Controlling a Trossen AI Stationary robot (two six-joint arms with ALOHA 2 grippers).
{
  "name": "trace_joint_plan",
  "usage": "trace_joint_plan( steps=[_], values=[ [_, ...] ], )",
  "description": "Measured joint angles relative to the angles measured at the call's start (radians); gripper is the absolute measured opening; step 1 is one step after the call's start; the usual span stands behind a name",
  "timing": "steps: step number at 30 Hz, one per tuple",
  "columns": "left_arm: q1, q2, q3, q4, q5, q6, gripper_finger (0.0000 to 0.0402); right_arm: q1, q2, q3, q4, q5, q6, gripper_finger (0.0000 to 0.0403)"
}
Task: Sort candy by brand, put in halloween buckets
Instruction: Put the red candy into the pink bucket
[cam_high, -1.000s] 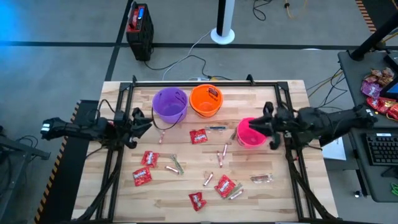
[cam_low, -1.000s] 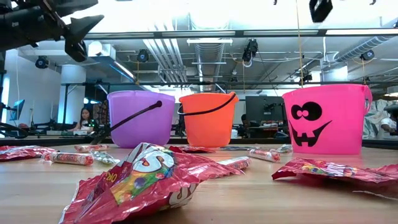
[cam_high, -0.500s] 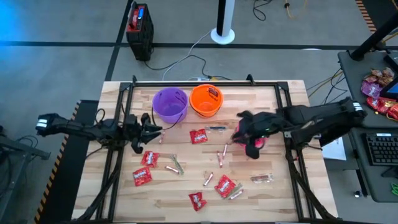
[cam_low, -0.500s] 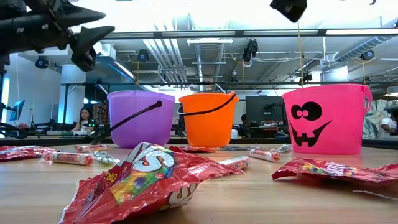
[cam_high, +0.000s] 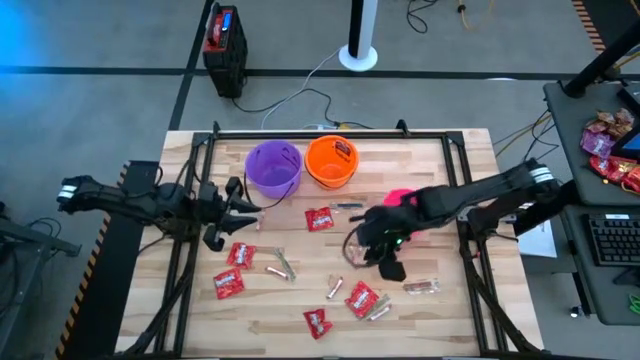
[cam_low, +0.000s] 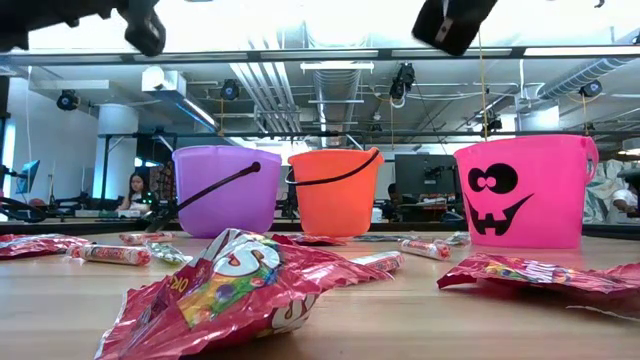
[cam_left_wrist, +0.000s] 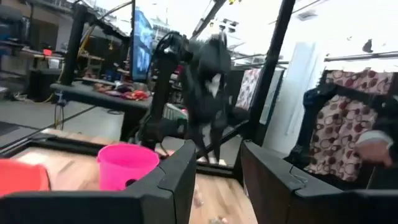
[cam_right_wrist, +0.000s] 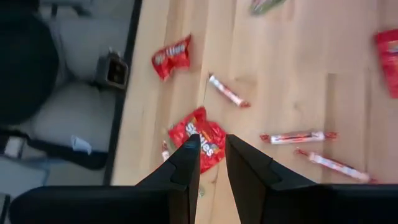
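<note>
Wooden table (cam_high: 460, 310) bears 3 upright buckets (cam_high: 273, 167).

Left arm: extended from the left side, roughly level, with the left gripper (cam_high: 232, 205) above the bench and its fingers (cam_left_wrist: 177, 180) slightly apart. Right arm: extended from the right side, wrist angled downward, with the right gripper (cam_high: 372, 250) above the bench centre, fingers (cam_right_wrist: 186, 163) narrowly parted and holding nothing.

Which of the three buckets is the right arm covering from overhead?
The pink bucket: the right arm crosses over it, hiding most of it. The purple bucket and orange bucket show whole.
</note>
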Motion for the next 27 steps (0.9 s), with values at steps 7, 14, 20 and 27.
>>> trace_joint_plan(
  steps=[7, 14, 20, 27],
  values=[
    [-0.001, 0.018, 0.066, -0.058, -0.007, 0.006, 0.0113, 0.077, 0.121, 0.001, 0.004, 0.078, -0.121, 0.0068],
    [0.0, 0.032, 0.079, -0.093, -0.089, 0.037, 0.0113, 0.177, 0.252, 0.0, 0.092, 0.158, -0.185, 0.007],
    [-0.001, 0.037, 0.073, -0.092, -0.097, 0.029, 0.0113, 0.213, 0.343, 0.0, 0.14, 0.189, -0.177, 0.011],
    [0.0, 0.043, 0.07, -0.091, -0.096, 0.023, 0.0113, 0.244, 0.437, 0.0, 0.133, 0.286, -0.228, 0.0171]
  ],
)
